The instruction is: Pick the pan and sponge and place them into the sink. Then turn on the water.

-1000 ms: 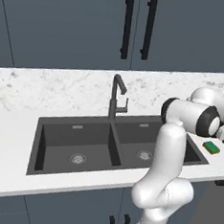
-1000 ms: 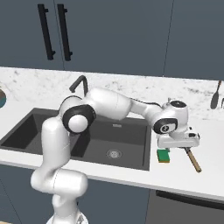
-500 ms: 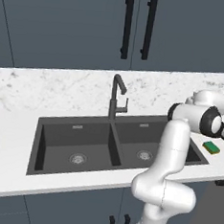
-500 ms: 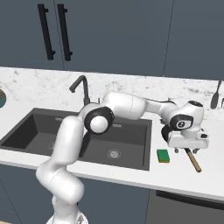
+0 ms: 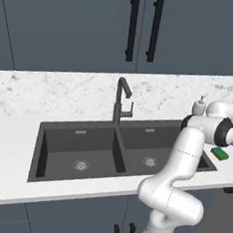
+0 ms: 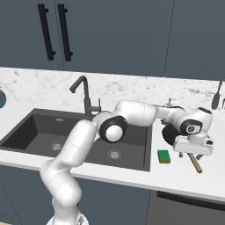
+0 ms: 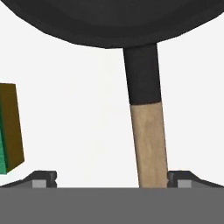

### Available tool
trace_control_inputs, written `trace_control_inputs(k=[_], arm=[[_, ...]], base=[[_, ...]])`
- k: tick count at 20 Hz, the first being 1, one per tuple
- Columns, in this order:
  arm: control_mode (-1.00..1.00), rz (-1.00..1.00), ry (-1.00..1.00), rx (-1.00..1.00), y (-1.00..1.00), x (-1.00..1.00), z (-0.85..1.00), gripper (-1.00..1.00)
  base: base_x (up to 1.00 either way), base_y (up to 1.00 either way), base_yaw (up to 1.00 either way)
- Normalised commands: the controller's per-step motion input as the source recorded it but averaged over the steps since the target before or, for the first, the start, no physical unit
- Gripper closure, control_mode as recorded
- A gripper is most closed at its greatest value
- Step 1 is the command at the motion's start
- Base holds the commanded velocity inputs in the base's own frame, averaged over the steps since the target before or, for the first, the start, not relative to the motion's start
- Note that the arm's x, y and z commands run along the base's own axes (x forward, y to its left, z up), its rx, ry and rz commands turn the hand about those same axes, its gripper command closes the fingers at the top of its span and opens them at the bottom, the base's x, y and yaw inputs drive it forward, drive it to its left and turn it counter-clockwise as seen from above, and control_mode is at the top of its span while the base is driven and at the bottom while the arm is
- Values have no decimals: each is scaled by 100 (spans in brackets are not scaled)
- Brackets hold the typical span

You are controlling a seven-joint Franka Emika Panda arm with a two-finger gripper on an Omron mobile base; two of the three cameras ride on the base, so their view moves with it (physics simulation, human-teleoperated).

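While the white arm (image 6: 132, 115) stretches far out to the right, the big white surface (image 6: 132, 173) carries everything. The dark sink (image 5: 86, 146) sits in it with both bowls bare, and the tall faucet (image 5: 121, 101) stands behind the middle wall. Right of the sink lies the black pan (image 7: 113, 22), mostly hidden behind the arm, with its handle (image 7: 146, 135) black near the bowl and wooden further out. The tool (image 6: 193, 147) hangs just above that handle with its jaws wide apart, holding nothing, and the wood seems to run between the tips. The small green sponge (image 6: 164, 156) lies just beside the sink's right edge, near the handle.
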Motion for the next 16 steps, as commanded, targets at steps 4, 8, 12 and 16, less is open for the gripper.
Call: trace_control_inputs(k=[4, 8, 12, 16], arm=[[-100, 0, 0, 0, 5, 0, -48, 100], [-100, 0, 0, 0, 35, 0, -51, 100], [-100, 0, 0, 0, 14, 1, -44, 100], [-100, 0, 0, 0, 2, 2, -24, 100]], base=[[0, 0, 0], [0, 0, 0], [0, 0, 0], [0, 0, 0]])
